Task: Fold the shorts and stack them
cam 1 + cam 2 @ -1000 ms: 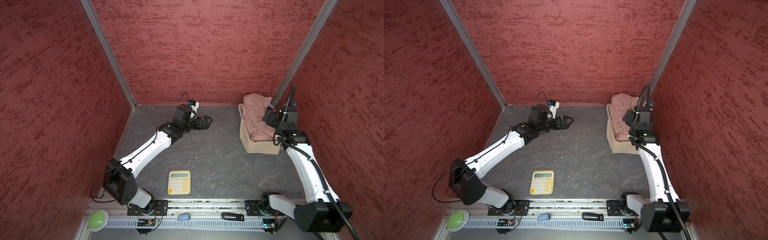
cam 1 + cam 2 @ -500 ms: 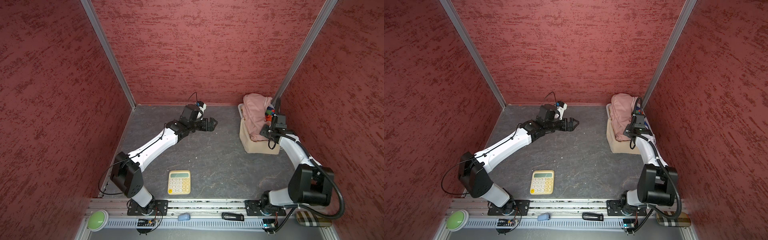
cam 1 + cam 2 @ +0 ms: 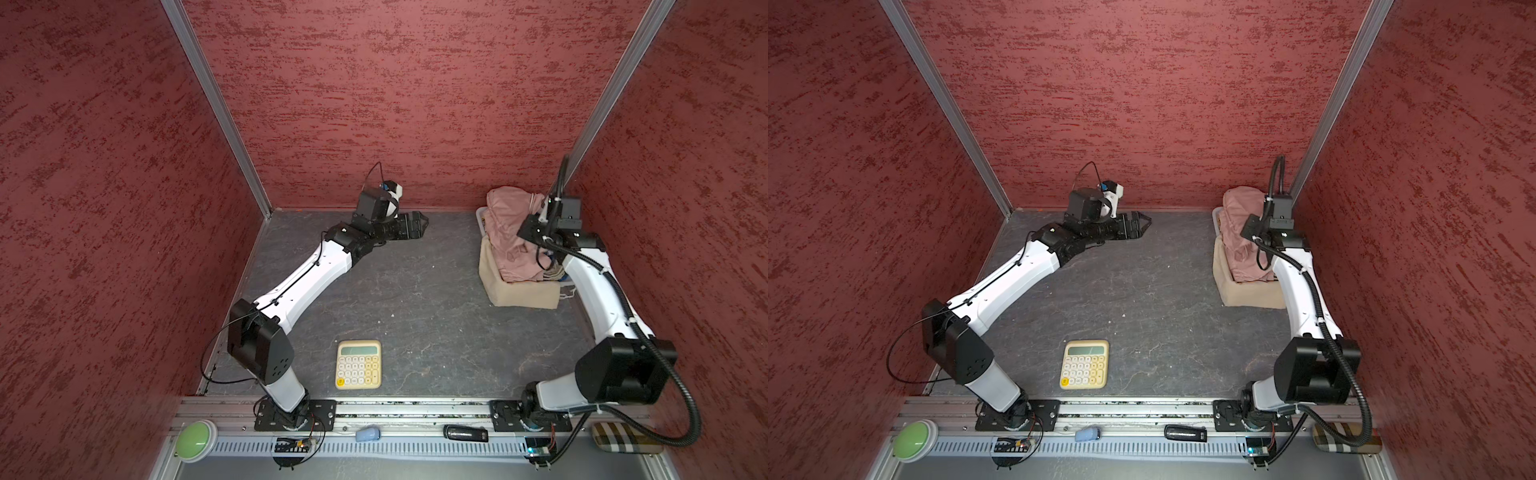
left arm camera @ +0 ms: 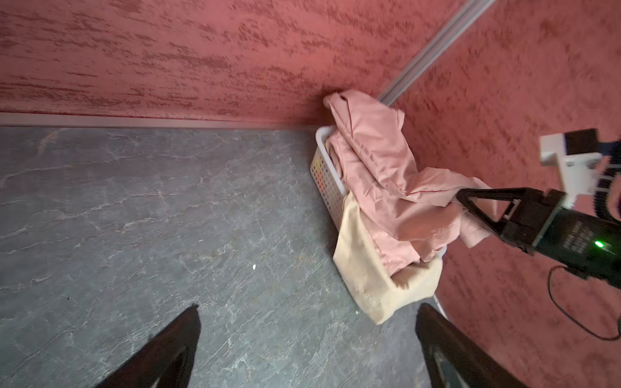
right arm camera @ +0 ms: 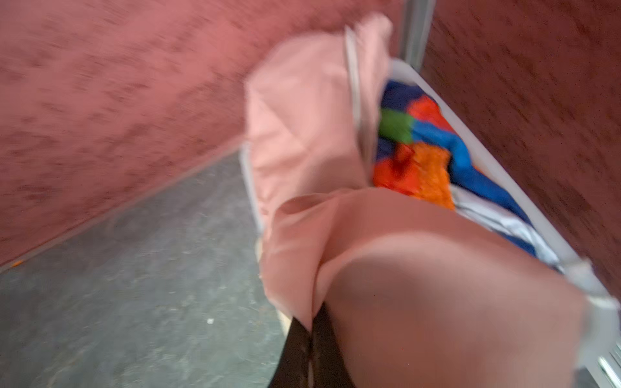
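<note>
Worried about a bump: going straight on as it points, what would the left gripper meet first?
Likely the basket near its back corner, under the pink shorts; it might just miss and reach the back wall.

Matt pink cloth shorts [image 4: 379,174], perforated white plastic basket [image 4: 327,184], rough-textured red walls [image 3: 374,83].

The right hand [image 4: 461,199] pinches the pink shorts [image 4: 379,174] heaped in the white basket [image 4: 324,178], tan shorts [image 4: 359,265] draped over its wall.

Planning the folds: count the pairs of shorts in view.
3: pink pair heaped atop the basket, beige pair draped over its side, rainbow pair inside it; more may hide underneath.
</note>
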`<state>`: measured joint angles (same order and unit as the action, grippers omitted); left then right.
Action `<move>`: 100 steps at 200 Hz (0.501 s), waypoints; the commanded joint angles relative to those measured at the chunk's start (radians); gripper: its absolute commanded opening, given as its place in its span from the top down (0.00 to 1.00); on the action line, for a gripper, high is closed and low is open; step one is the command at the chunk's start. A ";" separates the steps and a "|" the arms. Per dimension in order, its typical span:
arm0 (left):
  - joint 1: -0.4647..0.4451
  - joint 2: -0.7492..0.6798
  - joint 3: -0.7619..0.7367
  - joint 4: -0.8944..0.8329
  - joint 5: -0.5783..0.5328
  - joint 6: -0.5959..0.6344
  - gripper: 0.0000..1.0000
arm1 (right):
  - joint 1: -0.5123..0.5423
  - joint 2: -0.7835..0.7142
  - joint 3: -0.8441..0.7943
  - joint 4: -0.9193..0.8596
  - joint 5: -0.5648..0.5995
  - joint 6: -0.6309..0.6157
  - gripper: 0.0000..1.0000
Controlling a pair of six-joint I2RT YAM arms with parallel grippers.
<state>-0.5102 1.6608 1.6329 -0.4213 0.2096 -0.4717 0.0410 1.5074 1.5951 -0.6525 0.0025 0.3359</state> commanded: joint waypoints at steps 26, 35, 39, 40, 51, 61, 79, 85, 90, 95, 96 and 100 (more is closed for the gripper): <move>0.183 -0.056 0.026 0.003 0.126 -0.211 0.01 | 0.462 0.289 0.819 -0.267 -0.113 -0.149 1.00; 0.213 -0.079 0.016 0.008 0.129 -0.220 0.01 | 0.528 0.373 1.031 -0.345 -0.155 -0.188 1.00; 0.223 -0.089 0.011 0.010 0.129 -0.223 0.01 | 0.546 0.404 1.117 -0.375 -0.170 -0.197 1.00; 0.227 -0.091 0.008 0.011 0.131 -0.224 0.01 | 0.551 0.412 1.137 -0.381 -0.172 -0.198 1.00; 0.256 -0.126 -0.021 0.021 0.136 -0.234 0.01 | 0.570 0.452 1.274 -0.419 -0.216 -0.194 1.00; 0.280 -0.158 -0.058 0.036 0.137 -0.243 0.01 | 0.570 0.433 1.258 -0.407 -0.241 -0.186 1.00; 0.312 -0.212 -0.140 0.069 0.132 -0.259 0.01 | 0.555 0.319 0.994 -0.287 -0.193 -0.195 1.00; 0.321 -0.224 -0.163 0.072 0.139 -0.266 0.01 | 0.533 0.274 0.874 -0.225 -0.173 -0.177 1.00; 0.329 -0.232 -0.178 0.071 0.149 -0.269 0.01 | 0.497 0.243 0.783 -0.178 -0.175 -0.148 1.00; 0.338 -0.239 -0.194 0.068 0.158 -0.272 0.00 | 0.454 0.218 0.699 -0.136 -0.194 -0.109 1.00; 0.340 -0.241 -0.196 0.068 0.161 -0.272 0.00 | 0.444 0.214 0.683 -0.129 -0.199 -0.101 1.00; 0.346 -0.247 -0.208 0.063 0.167 -0.272 0.01 | 0.406 0.199 0.620 -0.099 -0.222 -0.070 1.00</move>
<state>-0.1947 1.4487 1.4891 -0.3809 0.3275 -0.7116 0.5987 1.7973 2.5038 -0.8936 -0.1898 0.1837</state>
